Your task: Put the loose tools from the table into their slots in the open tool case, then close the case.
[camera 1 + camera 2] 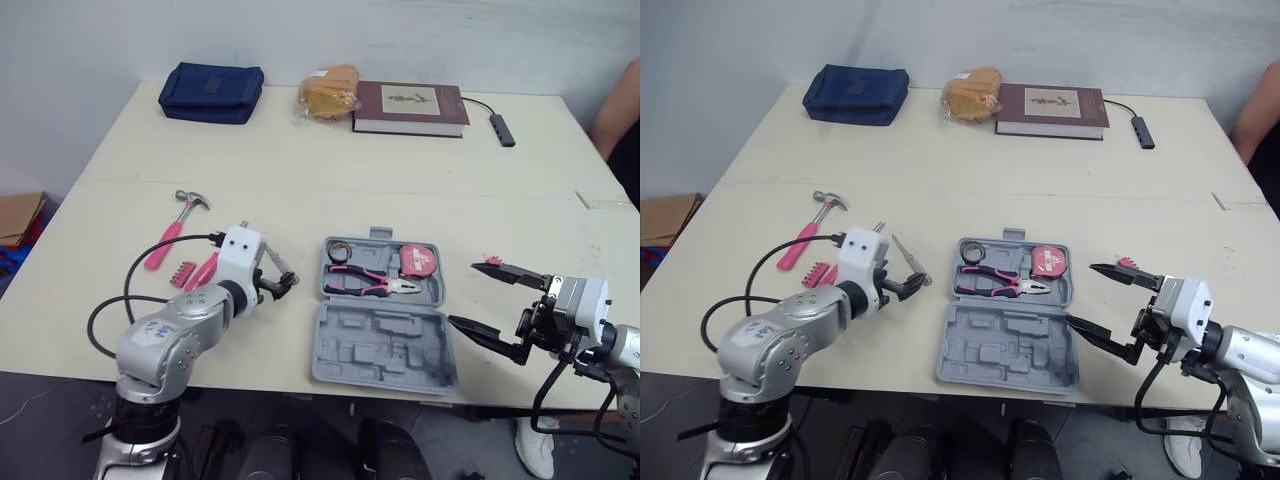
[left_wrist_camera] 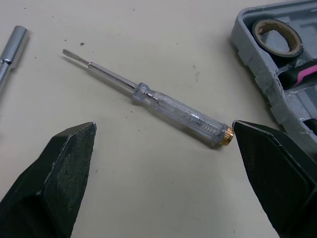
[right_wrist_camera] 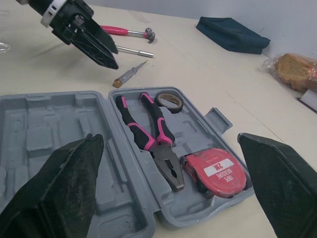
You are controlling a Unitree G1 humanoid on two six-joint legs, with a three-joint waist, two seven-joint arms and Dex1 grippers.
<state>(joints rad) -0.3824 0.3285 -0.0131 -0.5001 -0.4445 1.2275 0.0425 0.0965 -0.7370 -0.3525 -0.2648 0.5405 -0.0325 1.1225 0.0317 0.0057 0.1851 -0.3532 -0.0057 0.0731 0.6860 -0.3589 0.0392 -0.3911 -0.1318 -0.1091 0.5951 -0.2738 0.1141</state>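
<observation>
Here the clear-handled flat-blade screwdriver with a brass end cap (image 2: 163,105) lies flat on the cream counter (image 1: 350,180). It is just beside the left edge of the open grey plastic tool case (image 1: 380,350), cap end nearest the case. The left gripper (image 2: 164,123) hovers low over it with its fingers (image 2: 59,173) spread wide and holding nothing. One tip sits just beside the brass cap; whether it touches is unclear.

The handle runs slantwise across the gap, so closing as it stands would likely shove the cap end aside. I judge it best to turn the wrist until the fingers face each other across the thick clear handle. The gripper can then sink close to the counter and close on the handle, not on the thin shaft.

The case's far half already holds pink-and-black pliers (image 1: 375,283), a pink tape measure (image 1: 418,260) and a black tape roll (image 1: 338,250). The right gripper (image 1: 462,293) hangs at the case's right side, fingers wide apart and empty.
</observation>
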